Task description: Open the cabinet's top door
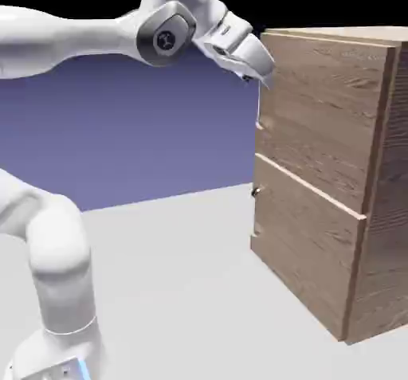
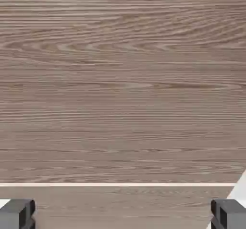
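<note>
At the exterior view's left you see the white arm (image 1: pixel 56 275) rising from the lower corner, bending over the grey table (image 1: pixel 183 291) and reaching rightward along the top of the picture. Following it right, you reach the gripper (image 1: pixel 261 77), tilted downward and poised at the upper left corner of the cabinet (image 1: pixel 374 211); whether its tips touch the wood you cannot tell from this side. The cabinet stands on the table at the right, its wood-grain front turned toward the arm. The top door (image 1: pixel 319 115) fills the upper front and lies flush with the cabinet body. Below it, past a stepped seam, you see the lower panel (image 1: pixel 307 251). Small dark fittings show along the front's left edge, too small to make out.

In the hand view, wood grain fills nearly everything. At the bottom left corner you see one grey fingertip (image 2: pixel 17 213), at the bottom right corner the other: the claw is spread wide, with nothing between the tips. A pale seam (image 2: pixel 120 184) crosses the wood just above them.
</note>
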Robot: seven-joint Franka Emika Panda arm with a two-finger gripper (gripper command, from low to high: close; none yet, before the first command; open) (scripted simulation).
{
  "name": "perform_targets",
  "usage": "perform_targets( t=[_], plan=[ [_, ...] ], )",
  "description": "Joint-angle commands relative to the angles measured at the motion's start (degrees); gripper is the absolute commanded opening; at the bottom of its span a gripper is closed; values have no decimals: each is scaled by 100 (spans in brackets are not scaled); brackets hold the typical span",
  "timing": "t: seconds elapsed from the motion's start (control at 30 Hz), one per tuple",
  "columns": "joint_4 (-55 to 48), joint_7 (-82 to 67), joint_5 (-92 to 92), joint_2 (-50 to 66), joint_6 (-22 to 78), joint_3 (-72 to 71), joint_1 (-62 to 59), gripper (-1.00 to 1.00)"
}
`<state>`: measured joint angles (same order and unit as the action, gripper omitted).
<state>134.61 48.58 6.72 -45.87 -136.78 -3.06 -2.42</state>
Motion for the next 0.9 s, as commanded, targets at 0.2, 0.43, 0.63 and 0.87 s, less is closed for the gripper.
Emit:
perform_targets(
  t=[0.2,0.43,0.63,0.87],
  plan=[
    [-101,929,1745,-225,-461,-794,-629,100],
    [-202,1857,3489,-450,-921,-1588,-1258,100],
    [-289,2653,4985,-642,-1316,-2268,-1797,100],
    [-390,3581,6729,-867,-1777,-3062,-2426,100]
  ],
)
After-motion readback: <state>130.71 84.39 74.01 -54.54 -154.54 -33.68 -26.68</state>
